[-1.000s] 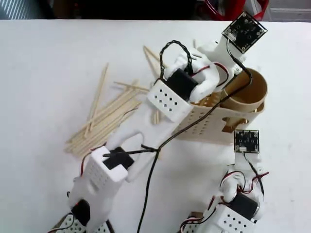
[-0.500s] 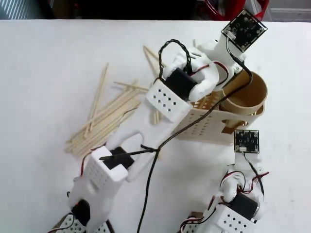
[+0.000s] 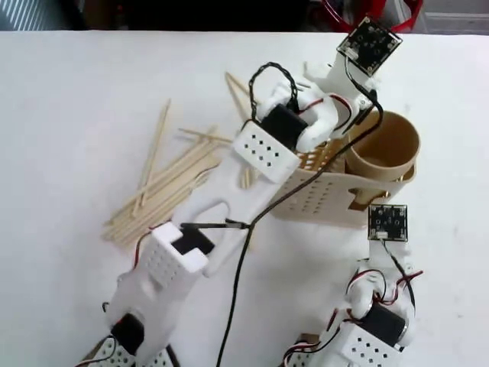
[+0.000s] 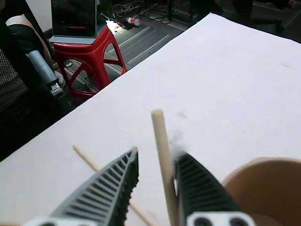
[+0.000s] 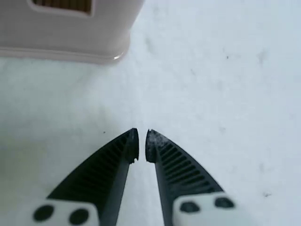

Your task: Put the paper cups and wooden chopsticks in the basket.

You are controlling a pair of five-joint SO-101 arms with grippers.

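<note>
A pale perforated basket (image 3: pixel 325 197) sits right of centre with a paper cup (image 3: pixel 386 145) upright in its far end and chopsticks (image 3: pixel 317 159) inside. My left gripper (image 4: pixel 157 154) hangs over the basket's far edge, open. One chopstick (image 4: pixel 162 155) stands upright between the jaws, leaning on one finger (image 4: pixel 197 188); the other finger is apart from it. The paper cup's rim (image 4: pixel 265 181) shows just beside it. A loose pile of chopsticks (image 3: pixel 164 187) lies on the table to the left. My right gripper (image 5: pixel 141 141) is shut and empty, low over the table near the basket's corner (image 5: pixel 70 42).
The left arm (image 3: pixel 252 164) and its black cable (image 3: pixel 244 252) stretch across the table's middle to the basket. A single chopstick (image 4: pixel 89 162) lies on the white table beyond the basket. A red stool (image 4: pixel 89 52) stands past the far edge.
The left arm's wrist has shifted a little toward the far edge and leftward over the basket. The right arm has stayed still.
</note>
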